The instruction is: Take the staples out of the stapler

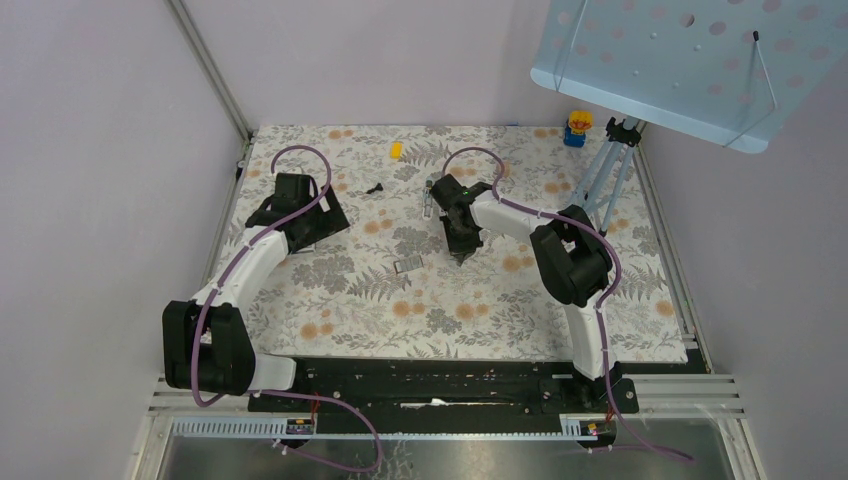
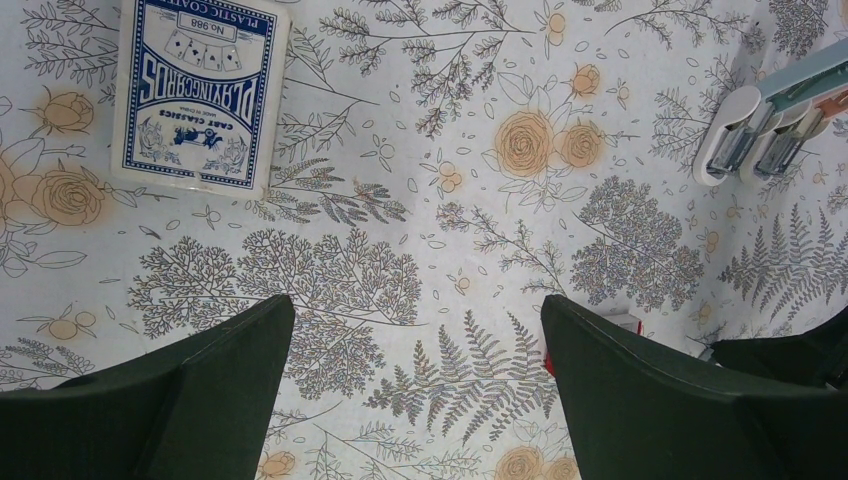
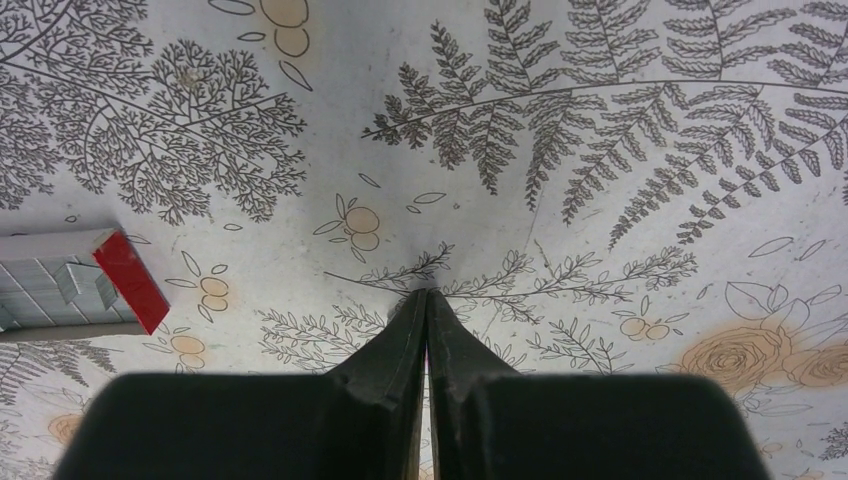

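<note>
The stapler (image 2: 765,125) is seen on the flowered cloth (image 1: 450,310), past the middle of the table and just beside the right arm's wrist. It looks already swung open, with its two halves laid side by side. In the left wrist view its long axis is slanted from lower left to upper right; the rounded front ends are pointed down and left, toward the left arm's side, and the back is cut off by the picture's edge. The left gripper (image 2: 415,310) is held above bare cloth with its jaws spread wide and nothing in them. The right gripper (image 3: 427,305) is down at the cloth with its jaws pressed together on nothing, near a box of staples (image 3: 70,290). So the taking-out step seems to be in hand, though whether staples are left in the rail cannot be told. For the next move, the right gripper would need to be lifted, brought over the open stapler, opened a little and lined up along the rail, so that the thin strip can be pinched and slid out
</note>
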Action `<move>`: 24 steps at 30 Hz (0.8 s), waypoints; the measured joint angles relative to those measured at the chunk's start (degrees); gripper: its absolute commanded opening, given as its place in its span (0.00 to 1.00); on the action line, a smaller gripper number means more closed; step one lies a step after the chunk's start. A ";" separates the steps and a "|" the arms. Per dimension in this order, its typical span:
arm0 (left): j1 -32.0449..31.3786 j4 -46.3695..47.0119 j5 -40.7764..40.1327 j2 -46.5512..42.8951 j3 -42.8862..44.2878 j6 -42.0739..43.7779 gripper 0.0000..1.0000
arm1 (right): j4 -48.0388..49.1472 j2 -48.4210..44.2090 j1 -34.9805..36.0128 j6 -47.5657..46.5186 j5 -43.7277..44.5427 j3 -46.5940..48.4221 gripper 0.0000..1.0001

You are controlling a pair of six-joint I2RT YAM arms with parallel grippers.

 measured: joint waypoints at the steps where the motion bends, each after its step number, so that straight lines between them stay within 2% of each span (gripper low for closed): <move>1: 0.00 -0.02 0.02 0.00 0.00 0.00 0.99 | 0.20 0.00 0.02 -0.59 -0.35 0.00 0.11; 14: 0.04 0.00 0.04 0.00 0.00 0.00 0.99 | 1.55 -0.04 0.02 -7.65 -3.43 -0.11 0.18; 24: 0.24 0.00 0.24 0.00 0.00 -0.02 0.99 | 3.15 -0.31 0.02 -8.85 -4.07 -0.46 0.20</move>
